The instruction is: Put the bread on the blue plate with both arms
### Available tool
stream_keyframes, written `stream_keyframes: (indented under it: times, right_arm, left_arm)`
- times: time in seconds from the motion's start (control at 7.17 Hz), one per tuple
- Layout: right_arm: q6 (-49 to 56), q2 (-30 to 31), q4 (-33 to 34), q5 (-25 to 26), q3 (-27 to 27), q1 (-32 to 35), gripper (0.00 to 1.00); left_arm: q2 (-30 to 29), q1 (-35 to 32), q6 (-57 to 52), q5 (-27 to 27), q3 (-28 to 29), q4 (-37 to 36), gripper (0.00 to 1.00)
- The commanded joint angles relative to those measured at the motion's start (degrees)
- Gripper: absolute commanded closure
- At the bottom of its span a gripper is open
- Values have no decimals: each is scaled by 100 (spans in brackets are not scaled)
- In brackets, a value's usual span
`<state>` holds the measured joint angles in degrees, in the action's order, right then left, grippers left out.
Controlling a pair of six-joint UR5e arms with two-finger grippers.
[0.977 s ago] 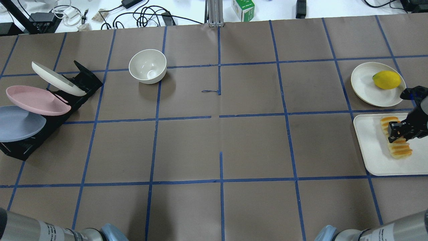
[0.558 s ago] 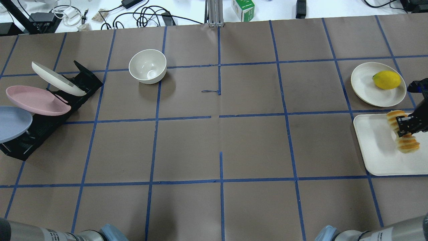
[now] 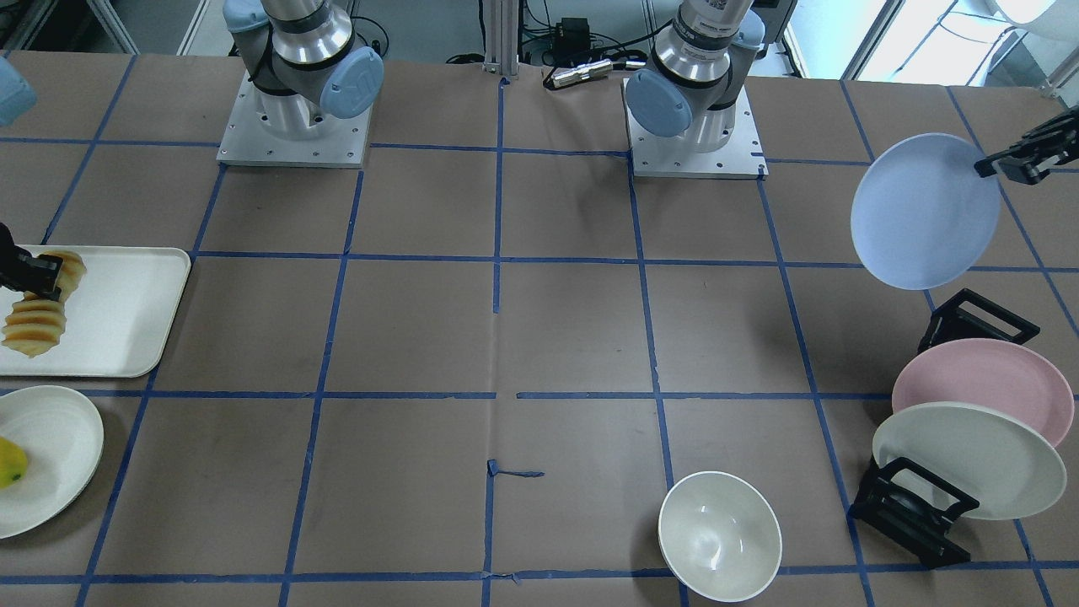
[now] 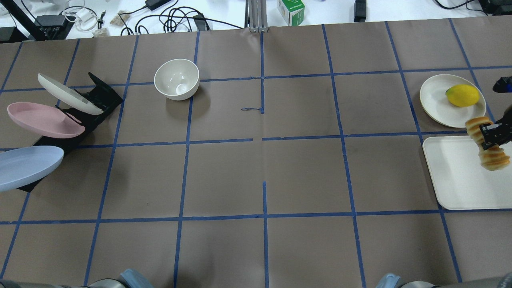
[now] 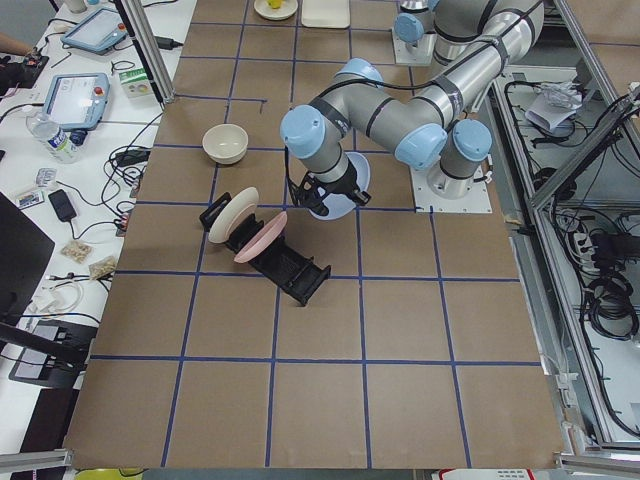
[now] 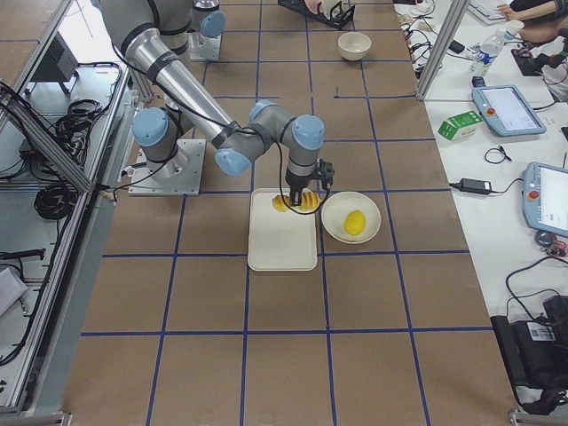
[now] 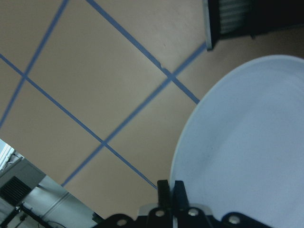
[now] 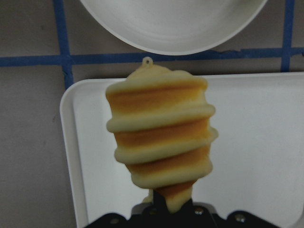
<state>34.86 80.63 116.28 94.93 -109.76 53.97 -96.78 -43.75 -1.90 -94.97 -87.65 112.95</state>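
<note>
The bread (image 4: 495, 160) is hanging over the far edge of the white tray (image 4: 452, 180) at the right end of the counter (image 4: 304, 176), with the right hand (image 4: 493, 136) clamping its middle. At the left end, the blue plate (image 3: 923, 211) is tilting in the air just near of the black rack (image 4: 102, 96), with the left hand (image 3: 1016, 160) pinching its rim.

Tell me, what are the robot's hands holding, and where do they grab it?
The left gripper pinches the blue plate by its rim. The right gripper pinches the bread near its middle, above the white tray.
</note>
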Motion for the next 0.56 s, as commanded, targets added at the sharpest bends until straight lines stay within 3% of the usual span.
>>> stream_keyframes:
  times: [0.0, 0.14, 0.42]
  right_arm:
    - [-58, 93, -501, -9, 462, 551, 100]
    - [-258, 110, -544, -70, 577, 718, 100]
    - [-557, 242, -615, -123, 587, 983, 100]
  left_arm:
    - [289, -1041, -169, 1074, -401, 89, 100]
    - [361, -1805, -179, 1460, -497, -618, 100]
    - [388, -3239, 536, 1736, -970, -2312, 100]
